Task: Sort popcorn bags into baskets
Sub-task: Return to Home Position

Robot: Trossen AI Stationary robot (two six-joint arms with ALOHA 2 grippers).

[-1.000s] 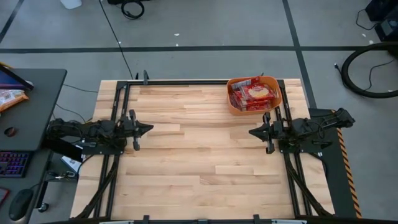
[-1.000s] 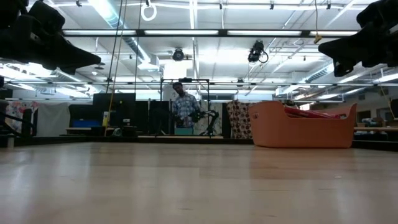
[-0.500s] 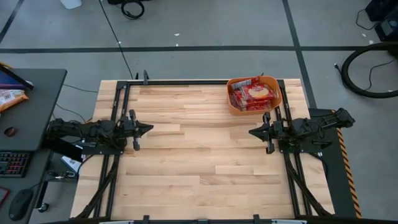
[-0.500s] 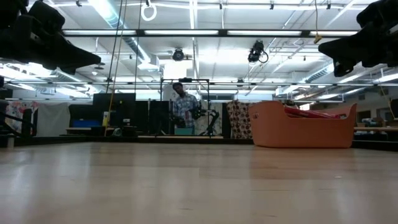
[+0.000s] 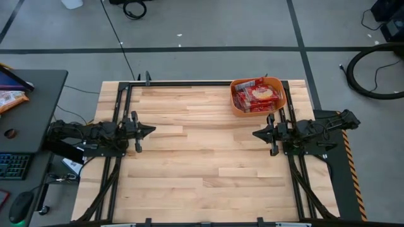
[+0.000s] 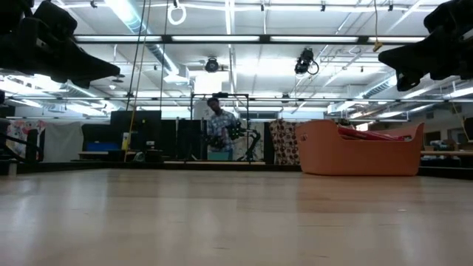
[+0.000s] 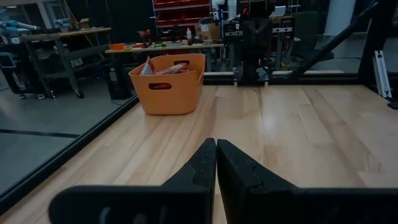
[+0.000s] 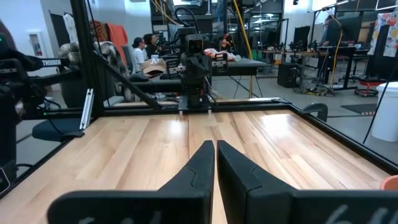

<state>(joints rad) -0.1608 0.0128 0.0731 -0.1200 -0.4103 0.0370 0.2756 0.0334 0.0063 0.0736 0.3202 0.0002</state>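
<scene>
Orange is the tub (image 5: pixel 282 94) in the high view. It sits at the far right corner of the wooden table (image 5: pixel 202 164). The red popcorn bags (image 5: pixel 255 96) are piled inside it, and no bag shows on the wood. The left gripper (image 5: pixel 146 131) and the right gripper (image 5: pixel 257 133) rest at the two sides. Their tips face each other, the right one's close to the tub.

The low view cannot see into the tub. It shows only red bag tops poking over the rim. It also shows a person (image 6: pixel 219 129) far back in the room.

The left wrist view shows what the high view cannot. That arm's two fingers are pressed tight together and hold nothing. The tub stands ahead of them.

The right wrist view shows the same for its own fingers, shut and empty. Only a tiny orange bit, likely the tub, shows there.

The job looks done. The pile is high and one bag leans on the rim, so a bump to the tub could make a bag slide out.
</scene>
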